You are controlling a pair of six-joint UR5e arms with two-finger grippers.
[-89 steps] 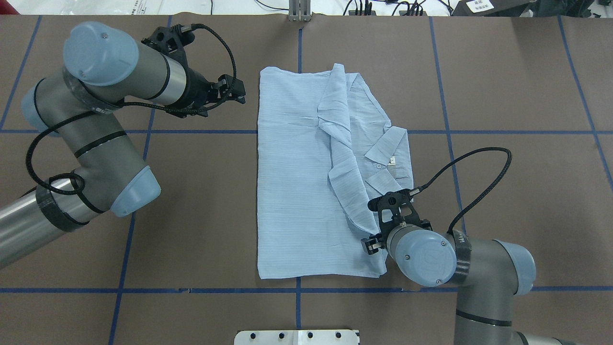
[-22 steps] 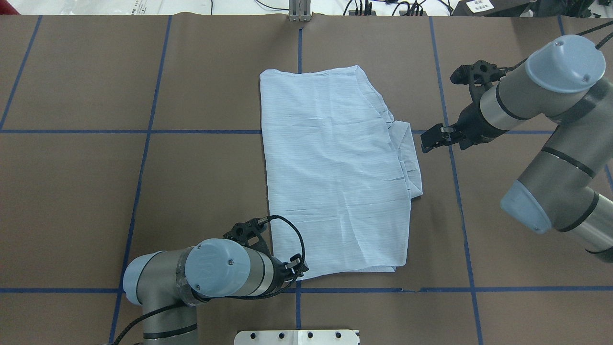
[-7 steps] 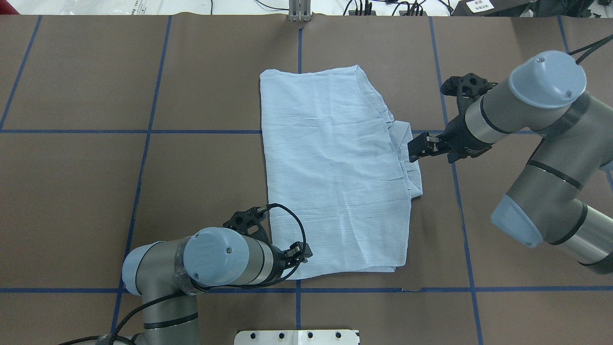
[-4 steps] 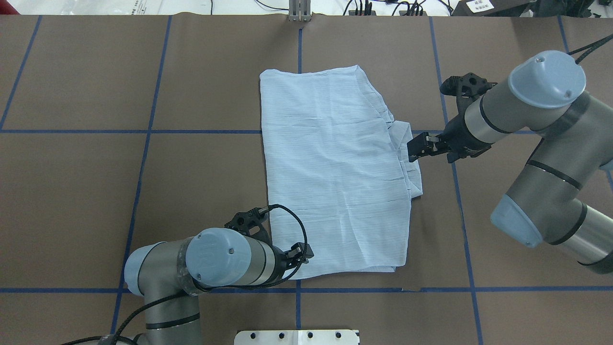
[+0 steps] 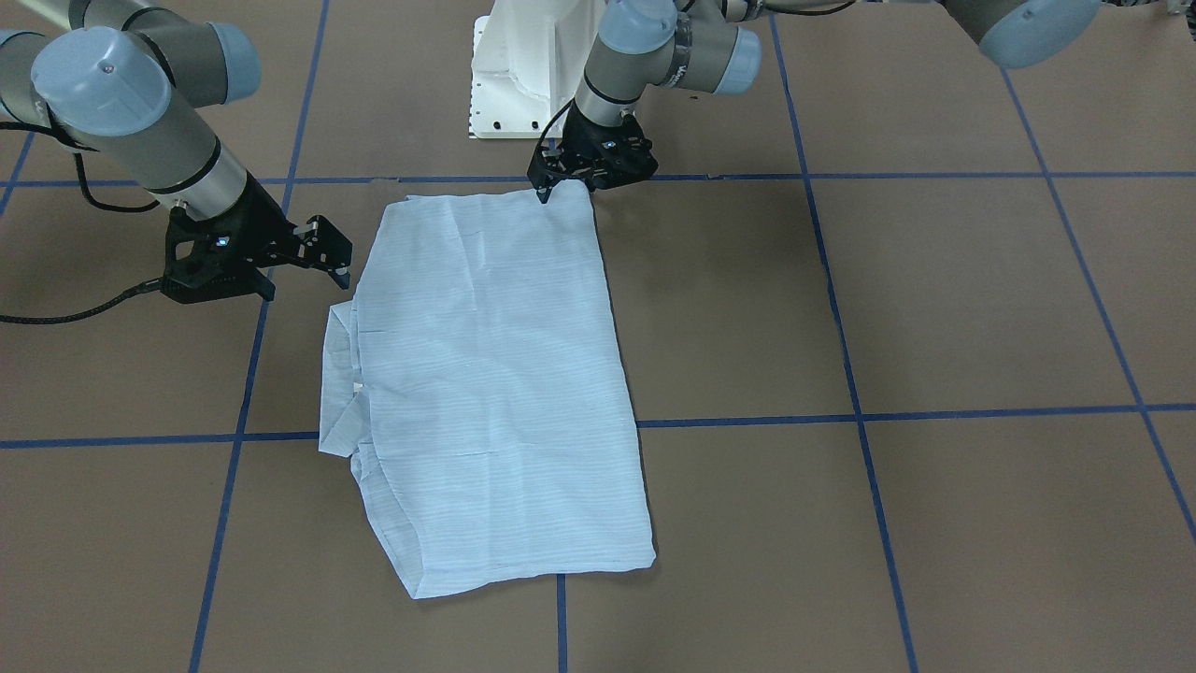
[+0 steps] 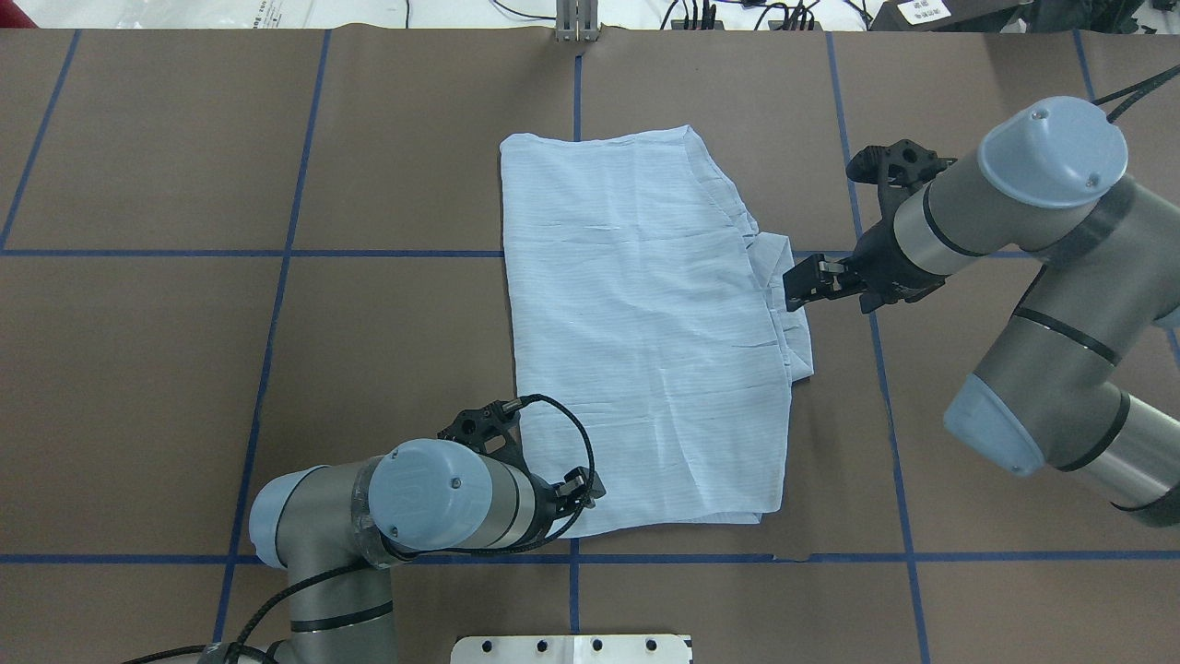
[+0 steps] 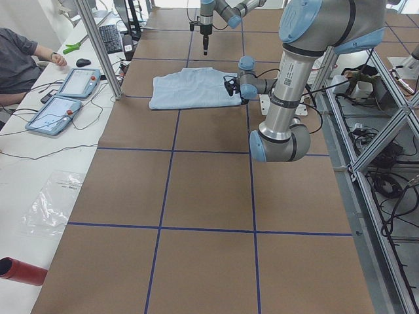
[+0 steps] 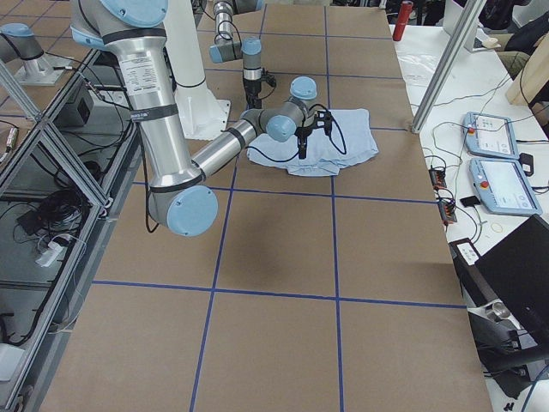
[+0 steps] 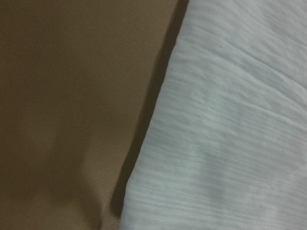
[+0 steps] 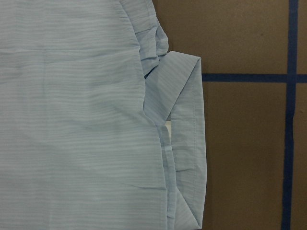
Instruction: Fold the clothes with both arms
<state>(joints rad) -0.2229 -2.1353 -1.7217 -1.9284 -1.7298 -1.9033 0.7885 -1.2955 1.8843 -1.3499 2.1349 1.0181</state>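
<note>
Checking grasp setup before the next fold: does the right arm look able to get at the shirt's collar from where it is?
Probably yes: the right end effector sits right by the collar at the edge of the shirt, jaws apparently open, and nothing lies between them.

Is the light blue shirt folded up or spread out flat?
Folded. The thin light-blue striped shirt lies as one compact rectangle with no sleeves sticking out, and its collar peeks out along one side edge.

Shirt (image 6: 645, 332) betw. L arm (image 6: 424, 503), R arm (image 6: 968, 221)
</note>
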